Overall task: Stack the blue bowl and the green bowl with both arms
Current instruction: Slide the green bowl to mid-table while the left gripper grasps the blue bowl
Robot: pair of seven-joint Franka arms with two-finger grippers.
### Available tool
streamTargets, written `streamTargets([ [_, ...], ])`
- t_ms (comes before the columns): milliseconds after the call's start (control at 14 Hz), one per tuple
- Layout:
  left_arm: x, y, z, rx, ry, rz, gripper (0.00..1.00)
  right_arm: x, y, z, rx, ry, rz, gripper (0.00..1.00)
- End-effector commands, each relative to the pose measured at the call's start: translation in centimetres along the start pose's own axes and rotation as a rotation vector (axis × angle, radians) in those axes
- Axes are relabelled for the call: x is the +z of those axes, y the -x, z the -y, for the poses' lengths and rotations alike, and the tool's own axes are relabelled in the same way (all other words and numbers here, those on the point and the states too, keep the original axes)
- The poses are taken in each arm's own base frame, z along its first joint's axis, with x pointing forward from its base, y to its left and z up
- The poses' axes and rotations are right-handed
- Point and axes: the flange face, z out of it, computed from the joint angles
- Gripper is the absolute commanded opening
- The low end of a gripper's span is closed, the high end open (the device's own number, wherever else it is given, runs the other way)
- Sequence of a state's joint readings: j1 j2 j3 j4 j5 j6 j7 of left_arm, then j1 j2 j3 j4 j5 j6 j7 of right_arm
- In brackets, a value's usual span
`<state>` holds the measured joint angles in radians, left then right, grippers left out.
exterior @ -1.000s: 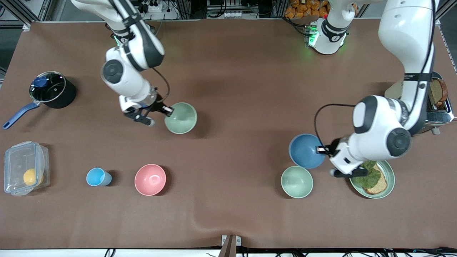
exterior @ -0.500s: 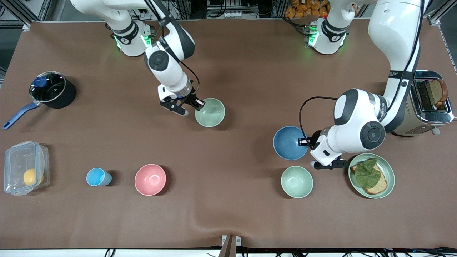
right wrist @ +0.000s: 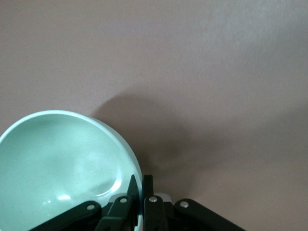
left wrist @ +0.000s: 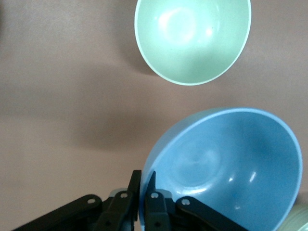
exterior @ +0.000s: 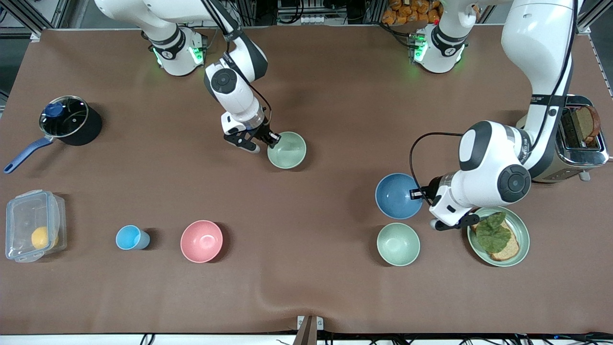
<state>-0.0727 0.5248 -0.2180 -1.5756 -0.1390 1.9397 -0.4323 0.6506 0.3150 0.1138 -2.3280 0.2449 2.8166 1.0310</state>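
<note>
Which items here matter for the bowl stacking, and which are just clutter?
In the job:
- blue bowl, held by its rim in the left gripper
- green bowl, held by its rim in the right gripper

Lying about:
- paler green bowl
- pink bowl
- blue cup
- plate with bread
- pot
- toaster
- plastic box

High front camera overlooks the table point(exterior: 306, 287); wrist cameras look down close.

No text, label or number can be read anywhere.
</note>
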Motion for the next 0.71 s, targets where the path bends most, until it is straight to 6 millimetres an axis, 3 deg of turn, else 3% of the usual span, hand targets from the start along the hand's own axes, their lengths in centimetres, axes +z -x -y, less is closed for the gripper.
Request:
streamTargets([
  [0, -0.1, 2.3, -2.2, -0.111, -0.011, 0.018, 0.00, 0.1, 1.4, 0.3, 0.031, -0.009, 0.000, 0.08],
  [143, 0.3, 2.9, -3.0, -0.152, -0.003, 0.028, 0.00, 0.1, 1.5, 0.5, 0.048, -0.012, 0.000, 0.39],
  [214, 0.3, 3.6, -3.7, -0.175, 0.020, 0.034, 0.00, -0.2, 1.3, 0.7, 0.068, -0.017, -0.002, 0.65],
  [286, 0.1, 4.3, -4.3, -0.217, 0.056, 0.022, 0.00, -0.4, 1.1, 0.8, 0.084, -0.021, -0.004, 0.67],
  [357, 0.5, 4.5, -4.5, -0.265, 0.068, 0.009, 0.00, -1.1, 0.5, 1.3, 0.102, -0.034, -0.007, 0.89],
  [429, 1.0, 5.2, -5.7, -0.299, 0.068, 0.014, 0.00, -1.6, 0.3, 1.9, 0.126, -0.041, -0.005, 1.00],
  [643, 1.6, 6.6, -7.3, -0.346, 0.074, 0.046, 0.00, -3.3, -1.9, 2.9, 0.216, -0.069, -0.012, 1.00],
])
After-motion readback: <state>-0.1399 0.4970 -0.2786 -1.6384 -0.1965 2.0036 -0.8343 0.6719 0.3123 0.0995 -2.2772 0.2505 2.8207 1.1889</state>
